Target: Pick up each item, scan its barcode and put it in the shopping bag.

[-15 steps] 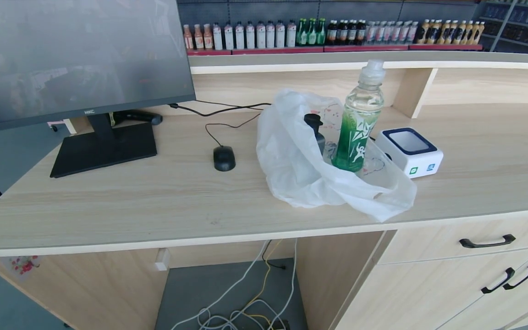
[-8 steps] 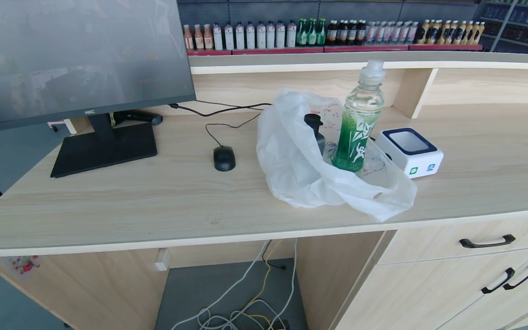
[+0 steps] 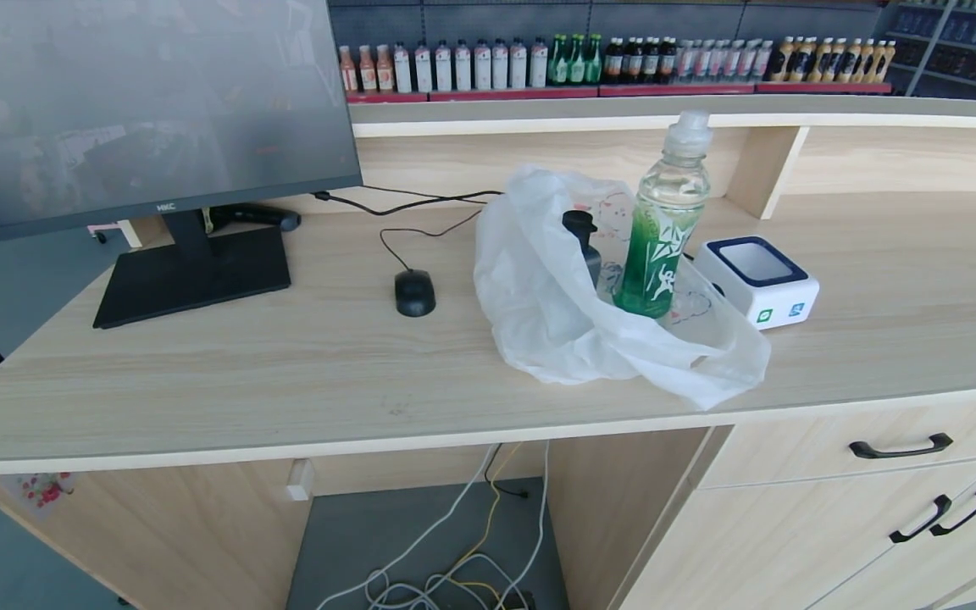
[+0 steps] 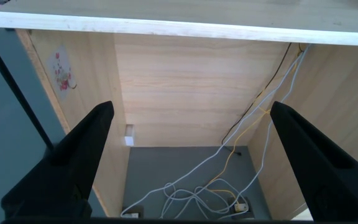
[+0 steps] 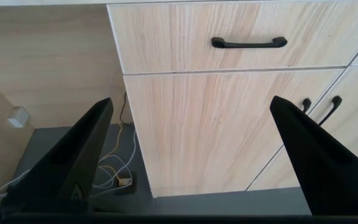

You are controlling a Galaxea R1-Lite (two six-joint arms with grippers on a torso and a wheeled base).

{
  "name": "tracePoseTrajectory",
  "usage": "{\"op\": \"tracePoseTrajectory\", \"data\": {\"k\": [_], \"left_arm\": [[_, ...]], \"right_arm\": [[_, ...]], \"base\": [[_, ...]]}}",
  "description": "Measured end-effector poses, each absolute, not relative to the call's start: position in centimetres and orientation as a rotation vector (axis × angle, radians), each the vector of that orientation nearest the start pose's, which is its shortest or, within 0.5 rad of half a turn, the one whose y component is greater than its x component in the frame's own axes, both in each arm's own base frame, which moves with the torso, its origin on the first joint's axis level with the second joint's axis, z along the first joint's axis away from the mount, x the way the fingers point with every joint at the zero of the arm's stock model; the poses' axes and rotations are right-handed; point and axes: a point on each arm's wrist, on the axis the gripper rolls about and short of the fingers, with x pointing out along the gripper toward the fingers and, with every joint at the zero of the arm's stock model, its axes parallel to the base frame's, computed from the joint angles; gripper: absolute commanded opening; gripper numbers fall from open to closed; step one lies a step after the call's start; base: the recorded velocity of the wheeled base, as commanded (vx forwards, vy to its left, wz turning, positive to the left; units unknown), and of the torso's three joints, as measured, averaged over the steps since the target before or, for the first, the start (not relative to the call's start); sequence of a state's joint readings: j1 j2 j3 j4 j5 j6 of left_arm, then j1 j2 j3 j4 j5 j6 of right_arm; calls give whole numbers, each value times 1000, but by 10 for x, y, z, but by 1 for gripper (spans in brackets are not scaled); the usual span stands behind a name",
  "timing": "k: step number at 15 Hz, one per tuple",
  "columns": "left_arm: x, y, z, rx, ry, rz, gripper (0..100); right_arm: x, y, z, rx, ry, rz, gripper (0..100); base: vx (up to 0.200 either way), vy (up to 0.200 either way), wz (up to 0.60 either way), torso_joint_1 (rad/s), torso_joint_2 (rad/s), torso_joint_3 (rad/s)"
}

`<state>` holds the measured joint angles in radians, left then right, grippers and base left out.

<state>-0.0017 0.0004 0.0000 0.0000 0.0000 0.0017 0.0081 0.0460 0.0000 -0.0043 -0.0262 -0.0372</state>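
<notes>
- No change: green bottle (image 3: 664,229) and dark bottle (image 3: 583,241) stand in shopping bag (image 3: 556,322) on table (image 3: 285,364).
- Left hand (image 4: 191,109), right hand (image 5: 191,102) both spread apart, empty, below table edge; bagging looks finished.

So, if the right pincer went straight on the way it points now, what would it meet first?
Most likely the cabinet front below the top drawer and its black handle. The right pincer stands open facing it with nothing between, though depth is hard to judge.
</notes>
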Motion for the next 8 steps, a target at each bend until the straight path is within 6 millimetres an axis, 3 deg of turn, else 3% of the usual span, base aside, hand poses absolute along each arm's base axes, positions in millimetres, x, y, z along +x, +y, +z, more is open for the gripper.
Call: {"op": "tracePoseTrajectory", "data": {"k": [5, 8], "left_arm": [[-23, 0, 75, 3, 0, -2, 100], [-23, 0, 75, 15, 1, -2, 100]], "right_arm": [[-23, 0, 76, -27, -3, -23, 100], [-23, 0, 76, -20, -5, -24, 100]], "base": [[0, 0, 0, 0, 0, 0], [0, -200, 0, 4, 4, 2]]}}
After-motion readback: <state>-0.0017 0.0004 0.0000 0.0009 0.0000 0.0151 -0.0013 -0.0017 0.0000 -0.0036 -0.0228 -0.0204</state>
